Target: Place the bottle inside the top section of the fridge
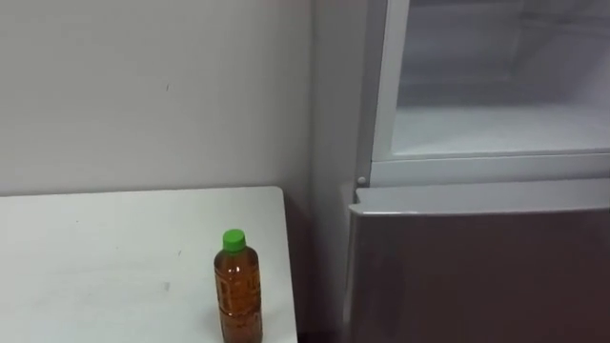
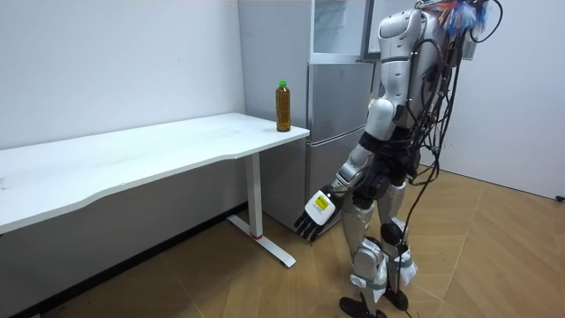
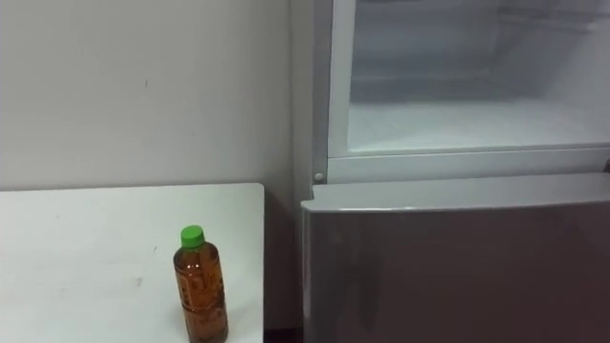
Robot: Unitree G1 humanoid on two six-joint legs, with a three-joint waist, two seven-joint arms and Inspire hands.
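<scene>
Room view: bottle (image 2: 282, 106) upright on table (image 2: 177, 146) corner, well apart from relaxed, empty fingers (image 2: 305, 231) of left hand (image 2: 319, 208).

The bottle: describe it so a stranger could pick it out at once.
Find the white table against the wall, left of the grey fridge. At its end nearest the fridge stands an upright clear bottle of brown drink with a green cap, the only thing on it.

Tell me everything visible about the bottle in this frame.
The bottle is clear plastic by its look, filled nearly to the neck with brown liquid, with a green cap on and a label round its middle. It stands upright near the white table's corner beside the fridge, touched by nothing else.
</scene>
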